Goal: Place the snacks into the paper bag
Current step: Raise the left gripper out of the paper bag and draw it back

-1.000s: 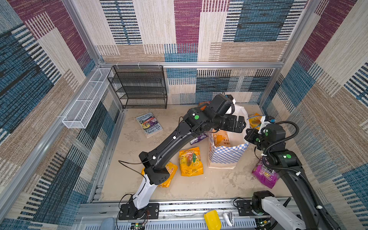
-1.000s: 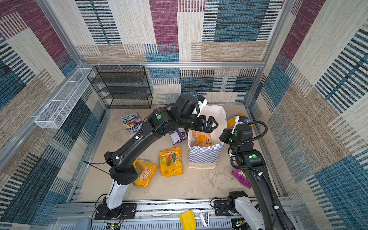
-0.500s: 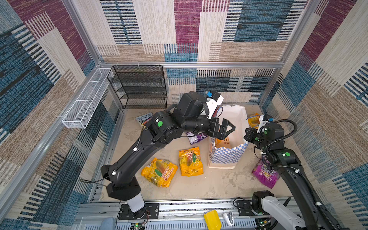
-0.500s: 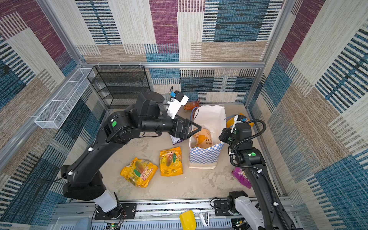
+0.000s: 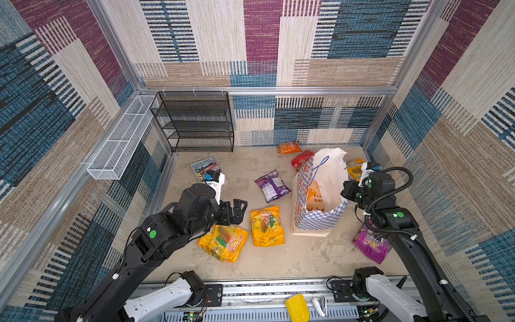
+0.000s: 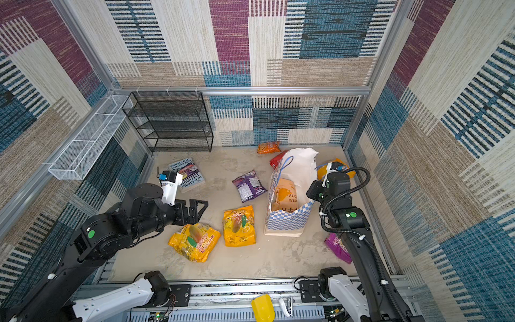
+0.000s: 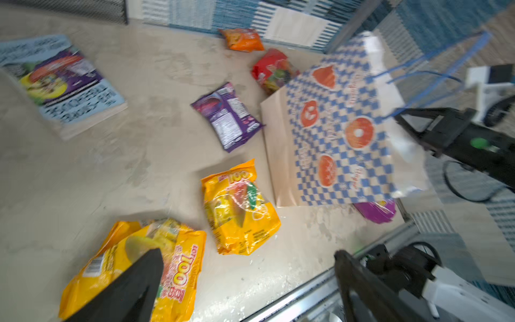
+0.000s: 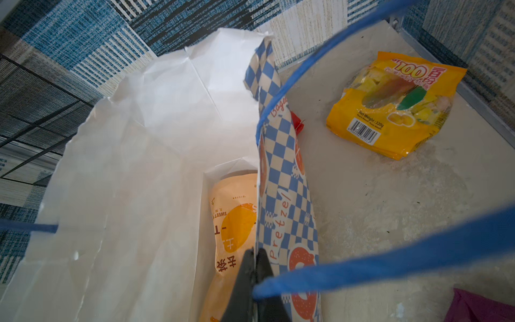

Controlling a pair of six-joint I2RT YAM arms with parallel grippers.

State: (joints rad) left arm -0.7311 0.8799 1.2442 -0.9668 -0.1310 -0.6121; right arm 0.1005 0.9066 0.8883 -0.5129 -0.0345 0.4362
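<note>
The paper bag [image 5: 317, 217] stands open at the right, with a pale orange snack [image 6: 284, 195] inside it. My right gripper [image 8: 255, 252] is shut on the bag's right rim beside a blue handle [image 8: 390, 259]. My left gripper [image 5: 237, 209] hangs open and holds nothing, high above a large yellow packet [image 7: 156, 251]. A second yellow packet [image 5: 266, 225] lies beside the bag. Purple [image 5: 271, 185], red [image 5: 302, 159] and orange [image 5: 288, 147] packets lie farther back. Another yellow packet [image 8: 395, 106] lies behind the bag, and a magenta one [image 5: 370, 246] lies under my right arm.
A blue-grey book [image 5: 204, 167] lies at the back left of the floor. A black wire shelf [image 5: 200, 122] stands against the back wall, and a white wire basket [image 5: 119, 139] hangs on the left wall. A metal rail [image 5: 278, 290] runs along the front edge.
My left arm has pulled back from over the bag, leftward and toward the front, its jaws open all the while. The right gripper and the bag have stayed put.
</note>
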